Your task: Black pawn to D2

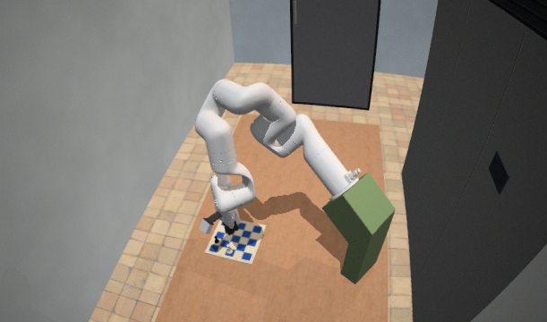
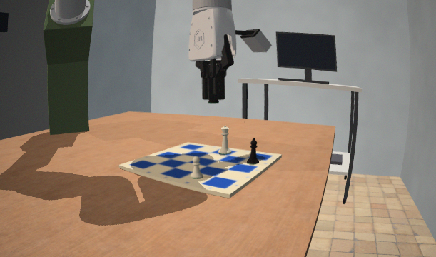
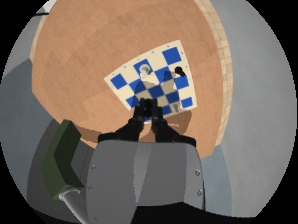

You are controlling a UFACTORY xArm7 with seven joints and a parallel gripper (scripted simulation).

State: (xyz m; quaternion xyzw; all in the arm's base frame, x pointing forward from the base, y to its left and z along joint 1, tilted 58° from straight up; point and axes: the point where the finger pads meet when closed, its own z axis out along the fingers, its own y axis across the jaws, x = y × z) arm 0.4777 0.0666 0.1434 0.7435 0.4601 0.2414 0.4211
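My gripper hangs high above the blue-and-cream chessboard, over its far side. Its dark fingers are shut on a small dark piece, the black pawn, which is hard to tell apart from them. On the board a tall white piece stands at the back. A black bishop stands at the right edge. A white pawn stands near the front edge. All three are upright.
The board lies near the right edge of the wooden table. The arm's green pedestal stands at the far left of the table. A desk with a monitor stands behind the table.
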